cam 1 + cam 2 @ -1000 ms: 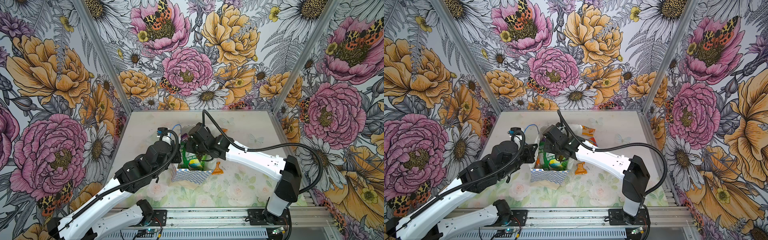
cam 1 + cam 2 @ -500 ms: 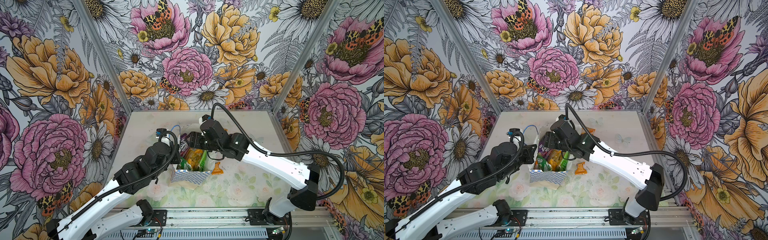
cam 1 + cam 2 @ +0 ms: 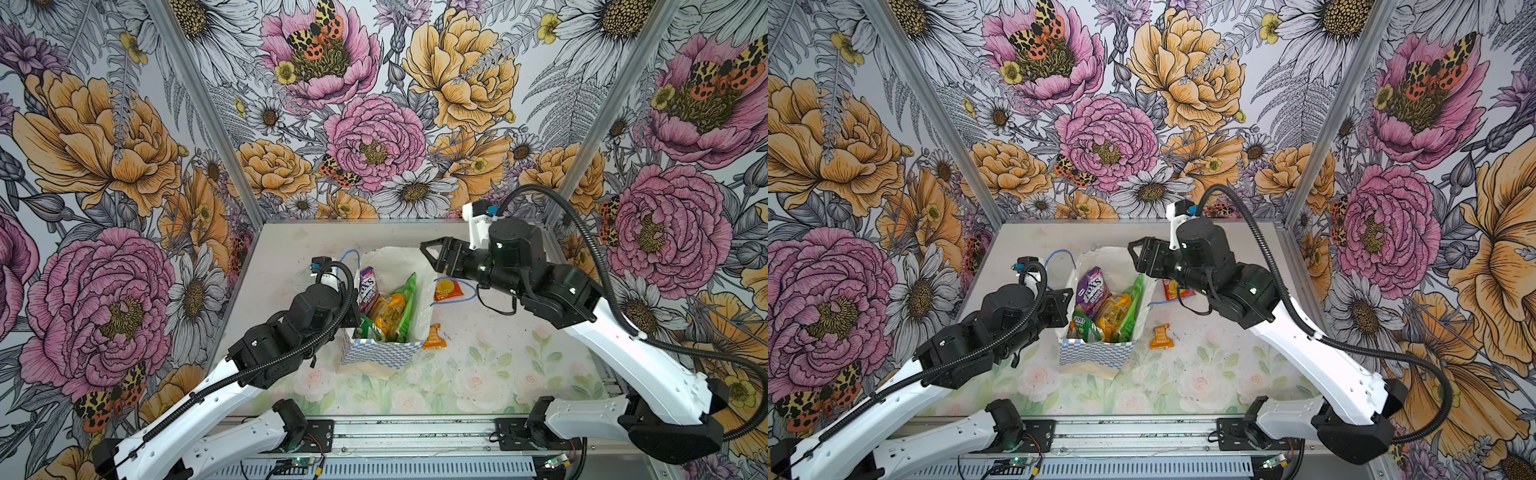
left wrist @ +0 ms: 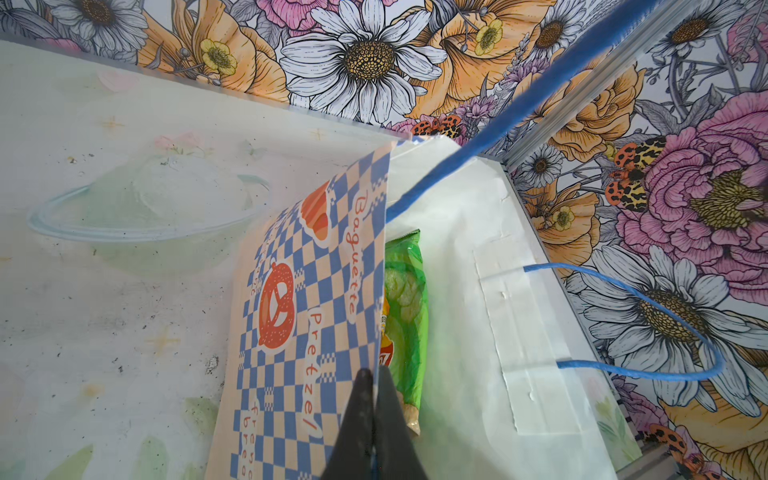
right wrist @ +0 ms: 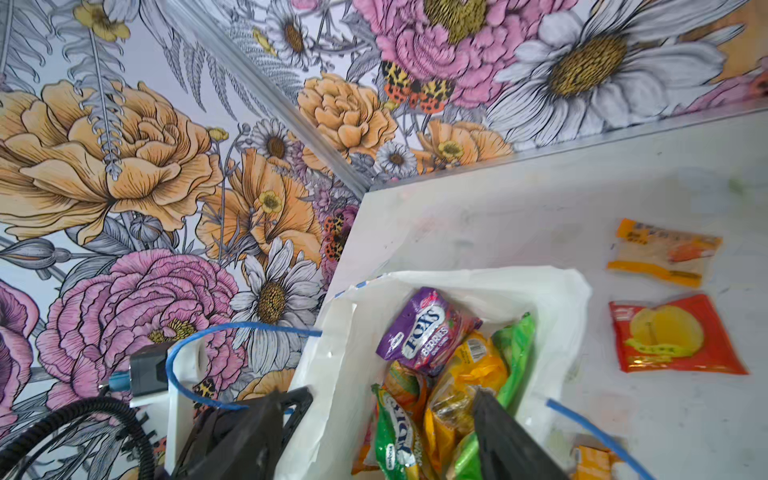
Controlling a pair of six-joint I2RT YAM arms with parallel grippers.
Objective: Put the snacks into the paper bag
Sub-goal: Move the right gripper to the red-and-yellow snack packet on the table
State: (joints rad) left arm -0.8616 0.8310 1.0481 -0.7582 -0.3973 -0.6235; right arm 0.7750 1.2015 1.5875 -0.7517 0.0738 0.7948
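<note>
The paper bag (image 3: 382, 353) (image 3: 1096, 357) stands open mid-table, checkered outside and white inside. In it lie a purple Fox's packet (image 3: 368, 286) (image 5: 428, 332), an orange-yellow packet (image 3: 388, 311) (image 5: 478, 365) and green packets (image 3: 1134, 299) (image 5: 395, 432). My left gripper (image 4: 374, 374) (image 3: 353, 309) is shut on the bag's left wall (image 4: 311, 291). My right gripper (image 3: 430, 254) (image 3: 1137, 255) (image 5: 376, 392) hangs open and empty above the bag's back right rim. Snacks on the table right of the bag: a red packet (image 3: 448, 289) (image 5: 673, 332), a small orange sachet (image 3: 434, 336) (image 3: 1162, 336), and another sachet (image 5: 665, 251).
A ringed planet is printed on the table left of the bag. Blue cord handles (image 4: 665, 316) (image 3: 349, 255) stick out from the bag's two long sides. Flowered walls close in the table at the back, left and right.
My right gripper has opened, lifted out of the bag and drawn back to the right; the packets stay in the bag. The left gripper has kept its hold on the bag's wall.
</note>
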